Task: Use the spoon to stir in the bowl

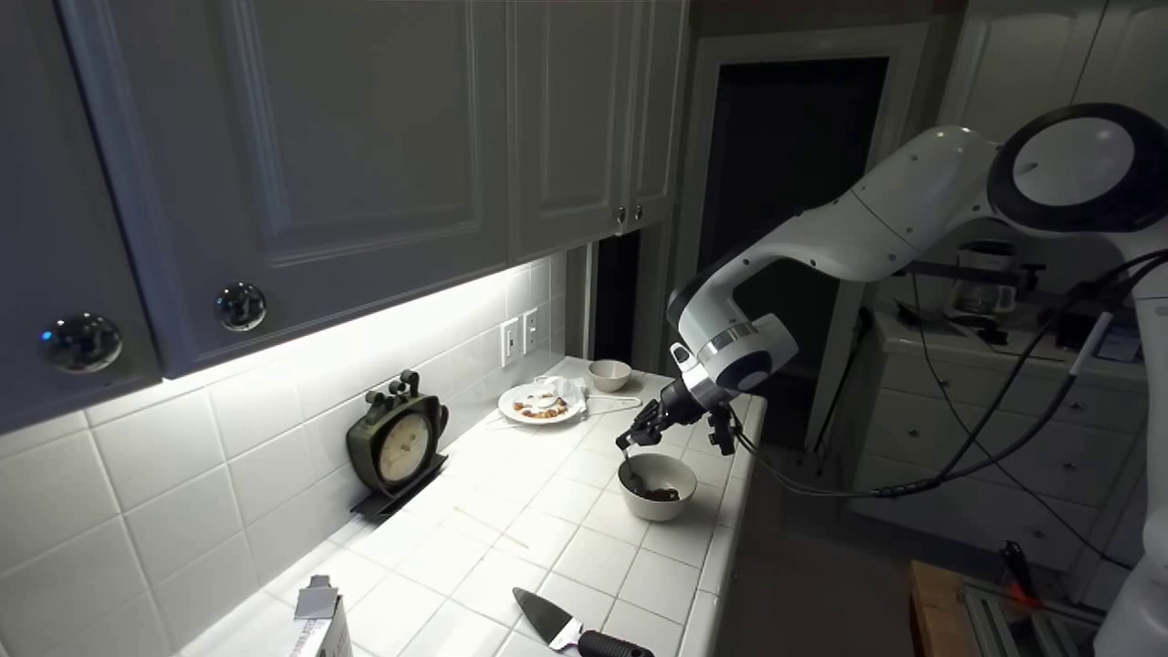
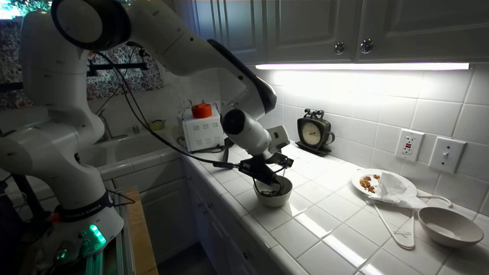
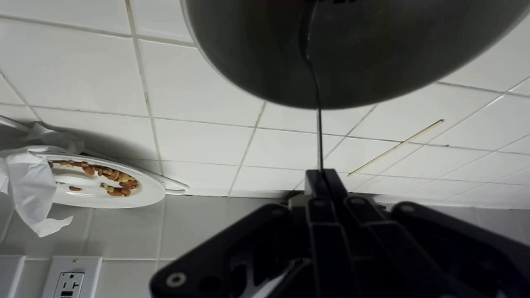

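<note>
One hand [image 3: 326, 182], jaws lying close together, is being used to pinch the spoon [image 3: 319, 128] by its upper handle. The long axis is being directed steeply down from the fingertips, past the nearer rim, into the bowl [image 1: 673, 473] on the tabletop [image 1: 593, 557]; the lower end is being obscured among dark contents [image 1: 662, 495]. Rim contact is not being resolved. For stirring, sideways circling inside the bowl is presumably being called for.
</note>
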`<state>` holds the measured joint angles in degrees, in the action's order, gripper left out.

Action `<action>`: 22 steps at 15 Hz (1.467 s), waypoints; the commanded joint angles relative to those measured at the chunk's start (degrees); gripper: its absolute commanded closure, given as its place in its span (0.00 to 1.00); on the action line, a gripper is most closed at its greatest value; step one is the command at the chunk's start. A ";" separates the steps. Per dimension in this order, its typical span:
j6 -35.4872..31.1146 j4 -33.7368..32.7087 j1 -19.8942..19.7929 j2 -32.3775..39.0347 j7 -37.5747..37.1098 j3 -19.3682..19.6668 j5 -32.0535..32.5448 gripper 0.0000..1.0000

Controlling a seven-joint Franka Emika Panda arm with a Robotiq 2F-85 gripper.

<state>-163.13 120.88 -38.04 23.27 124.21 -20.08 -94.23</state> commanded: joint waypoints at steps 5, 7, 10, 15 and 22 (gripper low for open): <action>2.15 2.47 0.12 -1.11 -2.39 -0.11 3.06 0.99; 1.69 3.28 0.43 -1.38 -4.59 0.07 5.48 0.99; 2.25 4.29 0.56 -1.87 -8.29 0.40 10.04 0.99; 2.34 5.79 1.14 -2.59 -16.62 1.34 19.61 0.99; 0.26 5.83 2.66 -2.91 -25.51 3.33 28.04 0.99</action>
<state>-161.37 124.67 -36.72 21.05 102.83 -18.45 -70.36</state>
